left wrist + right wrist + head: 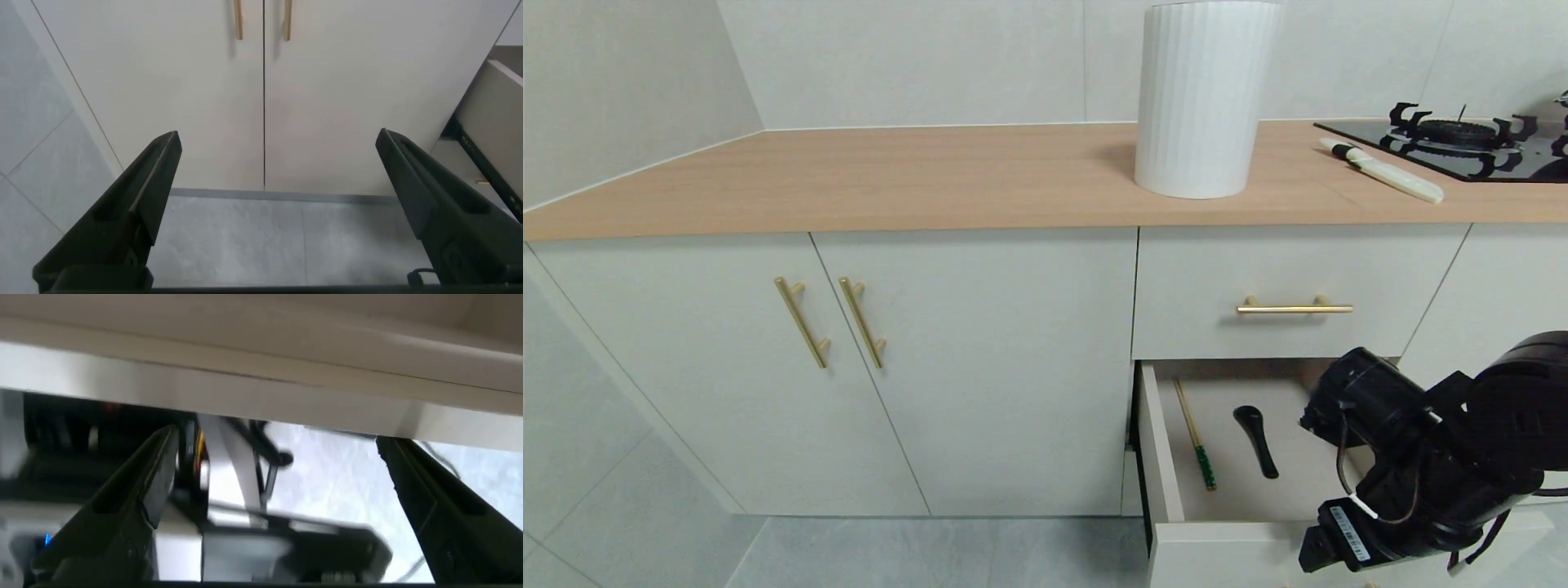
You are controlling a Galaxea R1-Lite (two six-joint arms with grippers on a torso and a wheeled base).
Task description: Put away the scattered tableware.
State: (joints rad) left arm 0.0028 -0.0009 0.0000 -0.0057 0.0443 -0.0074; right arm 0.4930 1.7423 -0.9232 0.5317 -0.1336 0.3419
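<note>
The lower drawer (1161, 457) stands pulled out. Inside it lie a pair of wooden chopsticks with green tips (1196, 445) and a black spoon (1256, 439), side by side and apart. A white knife (1382, 170) rests on the wooden countertop (890, 175) next to the stove. My right arm (1421, 474) hangs over the drawer's front right corner. My right gripper (278, 506) is open with nothing between its fingers, close under a pale panel edge (261, 367). My left gripper (278, 212) is open and empty, low before the double cabinet doors (263, 90).
A tall white ribbed canister (1201, 98) stands on the counter above the drawers. A black gas stove (1462, 139) sits at the far right. The upper drawer (1294, 309) is closed. Grey tiled floor (270, 245) runs along the cabinet base.
</note>
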